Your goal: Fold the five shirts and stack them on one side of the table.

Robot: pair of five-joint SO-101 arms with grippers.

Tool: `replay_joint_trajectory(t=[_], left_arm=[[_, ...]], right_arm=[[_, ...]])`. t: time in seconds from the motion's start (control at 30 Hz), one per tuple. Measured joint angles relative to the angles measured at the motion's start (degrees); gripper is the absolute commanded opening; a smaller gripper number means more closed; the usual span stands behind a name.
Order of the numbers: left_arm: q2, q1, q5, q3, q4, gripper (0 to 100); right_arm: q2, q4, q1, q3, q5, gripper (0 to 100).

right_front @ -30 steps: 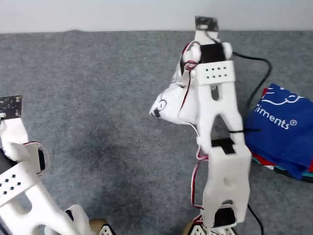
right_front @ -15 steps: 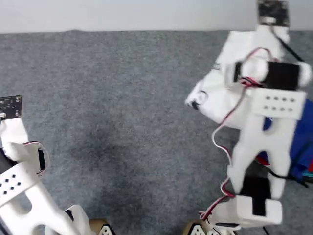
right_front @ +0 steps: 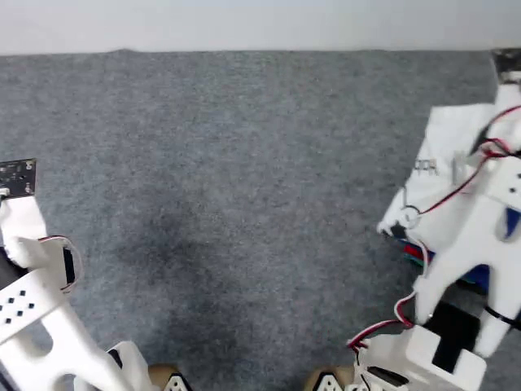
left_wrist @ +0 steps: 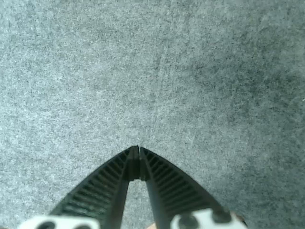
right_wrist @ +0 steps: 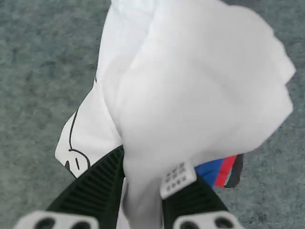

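- Table (right_front: 244,163), grey carpet: bare from the centre out to 9, 12 and 1 o'clock on the high view; widest passage for a gripper.
- Pale wall strip (right_front: 244,24), 12 o'clock: bounds the far edge.
- Left arm (right_front: 32,305), 7 to 8 o'clock: white links block that corner; left gripper (left_wrist: 138,151), tips together, hangs over bare carpet.
- Right arm (right_front: 468,269), 3 to 5 o'clock: links bar approach from the near side.
- White shirt (right_front: 444,163), 2 to 3 o'clock: bunched in the right gripper (right_wrist: 147,167), draped above the stack.
- Stack of folded shirts (right_front: 413,254), 3 to 4 o'clock: mostly hidden beneath shirt and arm; red, teal and blue edges show.
- Gap between the arm bases, 6 o'clock: narrow strip of bare carpet.
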State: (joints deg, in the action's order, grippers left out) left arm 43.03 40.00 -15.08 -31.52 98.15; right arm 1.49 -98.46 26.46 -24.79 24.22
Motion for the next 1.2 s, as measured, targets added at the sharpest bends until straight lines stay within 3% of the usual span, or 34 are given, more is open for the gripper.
replay_joint_trajectory(t=[0.4, 0.57, 0.67, 0.73, 0.9, 1.1, 1.2], left_arm=[[0.0, 0.0, 0.0, 0.0, 0.0, 0], [0.0, 0.0, 0.0, 0.0, 0.0, 0], [0.0, 0.0, 0.0, 0.0, 0.0, 0], [0.0, 0.0, 0.0, 0.0, 0.0, 0], [0.0, 0.0, 0.0, 0.0, 0.0, 0], [0.0, 0.0, 0.0, 0.0, 0.0, 0], [0.0, 0.0, 0.0, 0.0, 0.0, 0]], right_arm=[[-12.0, 9.4, 5.4, 0.0, 4.2, 2.5], [-14.2, 10.4, 6.9, 0.0, 8.6, 23.2], [-13.9, 8.4, 7.9, -1.6, 5.8, 36.3], [-12.6, 6.5, 8.5, -3.5, 3.9, 38.8], [-7.5, 1.6, 8.4, -6.2, 2.8, 31.4], [-6.0, -0.3, 3.9, -6.5, 2.5, 0.0], [-8.4, -0.1, 1.9, -6.5, 2.6, 5.2]])
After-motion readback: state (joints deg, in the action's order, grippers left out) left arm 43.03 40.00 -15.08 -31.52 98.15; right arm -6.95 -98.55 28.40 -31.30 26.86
